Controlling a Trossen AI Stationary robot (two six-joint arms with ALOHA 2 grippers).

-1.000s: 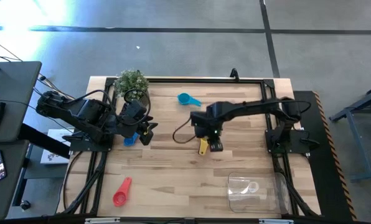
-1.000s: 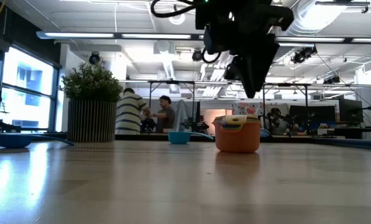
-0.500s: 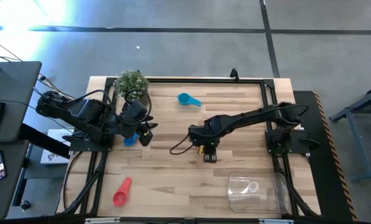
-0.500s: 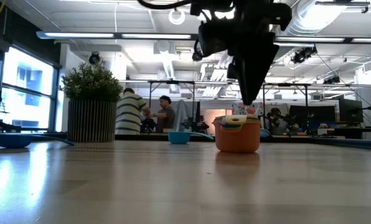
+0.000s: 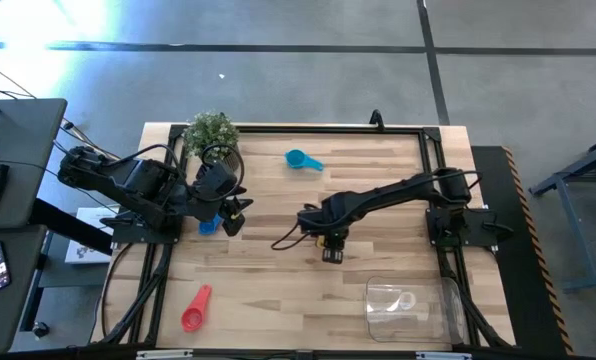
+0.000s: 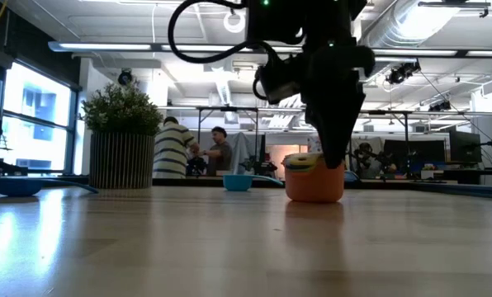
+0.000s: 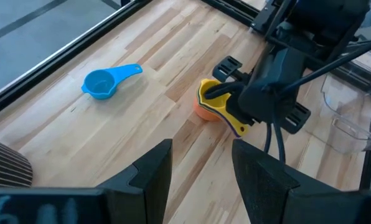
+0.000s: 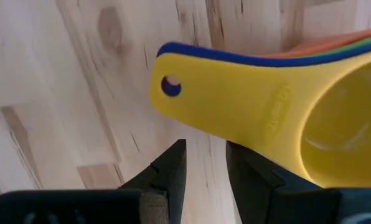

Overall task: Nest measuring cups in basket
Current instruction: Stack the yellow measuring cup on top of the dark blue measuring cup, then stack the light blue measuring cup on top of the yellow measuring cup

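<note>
High view | right end effector [image 5: 330, 251] lowered onto cup stack [image 7: 215, 106] | fingers apart

Nested cup stack [image 5: 325, 238] hidden under right arm from above — basket [image 7: 353, 106] wholly in view

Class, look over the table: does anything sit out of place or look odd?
Yes. The red cup and teal cup lie scattered far from the nested stack under the right pincer. The basket is empty.
</note>
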